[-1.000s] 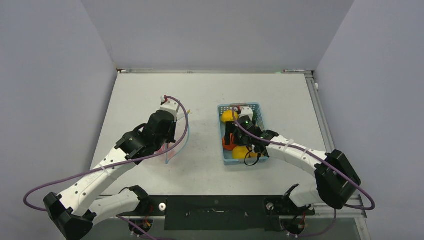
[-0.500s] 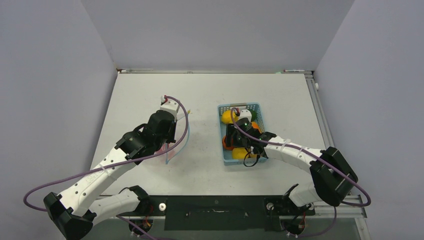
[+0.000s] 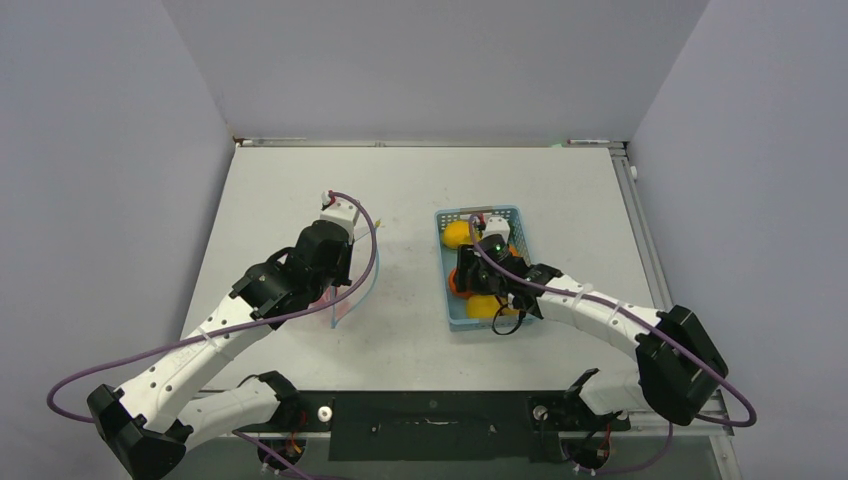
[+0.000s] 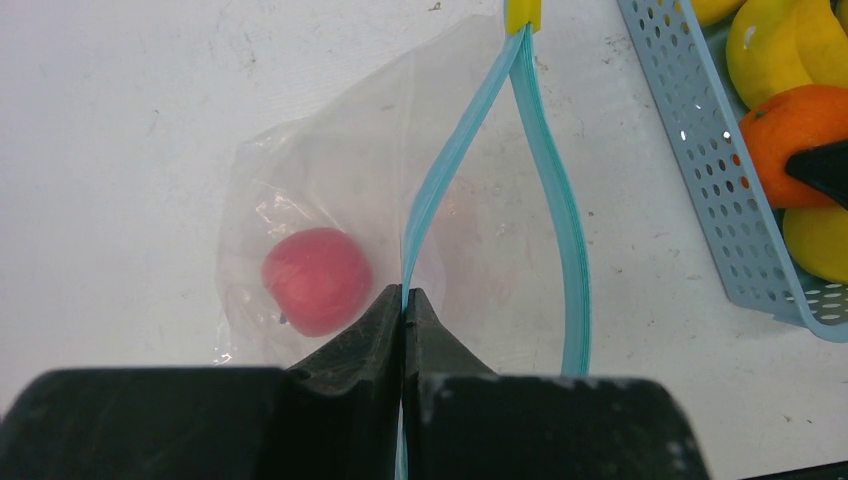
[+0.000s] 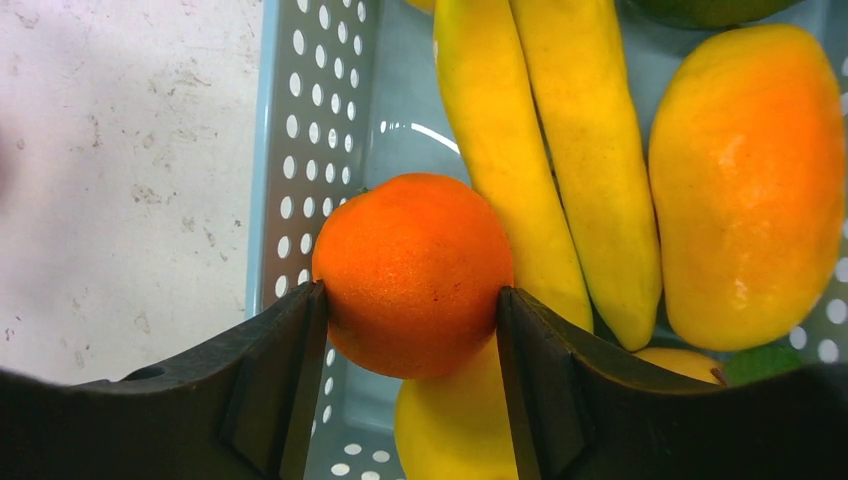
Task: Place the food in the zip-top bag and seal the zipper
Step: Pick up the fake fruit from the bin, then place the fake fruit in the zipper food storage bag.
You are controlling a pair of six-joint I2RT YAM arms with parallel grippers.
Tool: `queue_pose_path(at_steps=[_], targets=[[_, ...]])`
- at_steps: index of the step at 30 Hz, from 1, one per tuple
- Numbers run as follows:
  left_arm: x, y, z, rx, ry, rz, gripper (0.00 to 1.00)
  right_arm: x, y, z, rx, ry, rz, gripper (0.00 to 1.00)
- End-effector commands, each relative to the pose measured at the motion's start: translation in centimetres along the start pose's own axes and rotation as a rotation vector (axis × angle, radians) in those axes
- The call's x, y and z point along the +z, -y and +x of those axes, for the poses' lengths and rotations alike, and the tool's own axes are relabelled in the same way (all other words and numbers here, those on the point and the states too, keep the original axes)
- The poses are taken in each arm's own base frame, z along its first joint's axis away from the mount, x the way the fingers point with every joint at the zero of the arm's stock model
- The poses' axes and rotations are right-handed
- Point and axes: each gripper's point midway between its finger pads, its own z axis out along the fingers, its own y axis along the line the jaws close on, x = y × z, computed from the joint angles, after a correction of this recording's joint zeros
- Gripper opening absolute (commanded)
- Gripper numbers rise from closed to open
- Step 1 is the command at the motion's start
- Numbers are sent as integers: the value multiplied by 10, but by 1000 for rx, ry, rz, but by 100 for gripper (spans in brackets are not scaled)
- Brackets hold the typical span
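Only the apple (image 4: 316, 280) is in the bag (image 4: 300, 170). Left claw (image 4: 404, 298) pinches its zipper (image 4: 560, 220); right claw (image 5: 412, 300) clasps the orange (image 5: 412, 250) in the basket (image 5: 300, 150).

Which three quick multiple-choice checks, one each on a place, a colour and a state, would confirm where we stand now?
1. Where is the red apple? A) in the basket B) held in the air C) inside the zip-top bag
2. What colour is the fruit between the right gripper's fingers? A) orange B) green C) red
3. How is the zipper? A) sealed end to end B) open, strips apart C) torn off

C: the apple shows through the clear bag.
A: the fingers flank an orange in the basket.
B: its two strips spread apart beyond the left gripper, which pinches one.
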Motion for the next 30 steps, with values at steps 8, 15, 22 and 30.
queue_pose_path(at_steps=[8, 15, 22, 30], targets=[[1, 4, -11, -23, 34, 12, 0, -48, -16, -59, -1, 164, -37, 26], [2, 4, -10, -22, 31, 15, 0, -84, -60, -80, -36, 238, -149, 26], [1, 4, -11, -21, 34, 13, 0, -115, -115, -97, -65, 309, -306, 26], [-1, 2, -12, -25, 43, 11, 0, -132, -167, -107, -48, 351, -496, 26]])
